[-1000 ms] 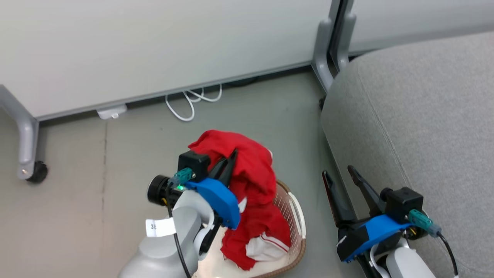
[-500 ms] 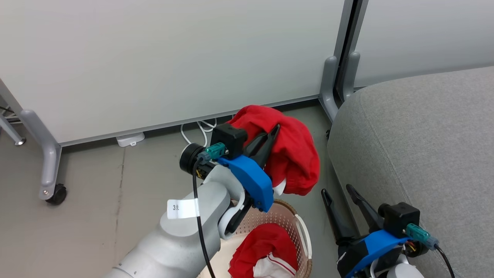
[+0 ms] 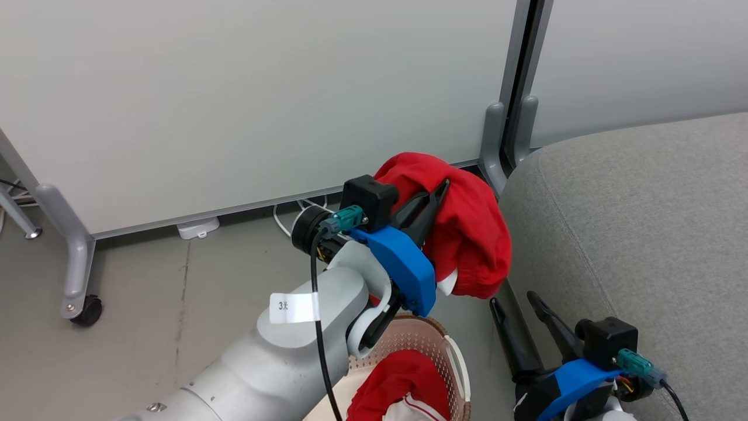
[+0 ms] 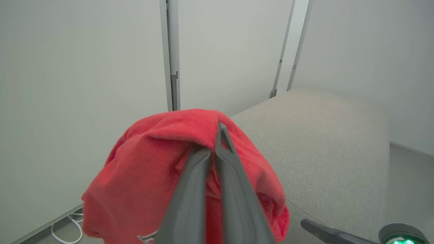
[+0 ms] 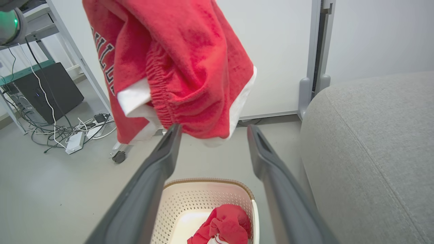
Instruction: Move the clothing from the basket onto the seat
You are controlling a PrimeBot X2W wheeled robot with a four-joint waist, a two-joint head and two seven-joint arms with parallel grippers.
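Observation:
My left gripper (image 3: 441,190) is shut on a red garment (image 3: 470,234) with white-edged dark lettering, held in the air above the basket (image 3: 453,356) and close to the left edge of the grey seat (image 3: 643,234). In the left wrist view the fingers (image 4: 234,176) pinch the red cloth (image 4: 145,169) with the seat (image 4: 322,135) beyond. A second red garment with white panels (image 3: 403,380) lies in the basket. My right gripper (image 3: 513,299) stands open between the basket and the seat. From the right wrist view the garment (image 5: 190,61) hangs over the basket (image 5: 206,181).
White partition panels stand behind on grey legs with a caster (image 3: 87,310). A white cable (image 3: 286,213) lies on the floor at their foot. The right wrist view has a black box (image 5: 47,91) and tangled cables at the far left.
My left gripper has lifted the red garment out of the basket, up and right towards the seat. The head camera has tilted up. The right gripper has stayed open in place.

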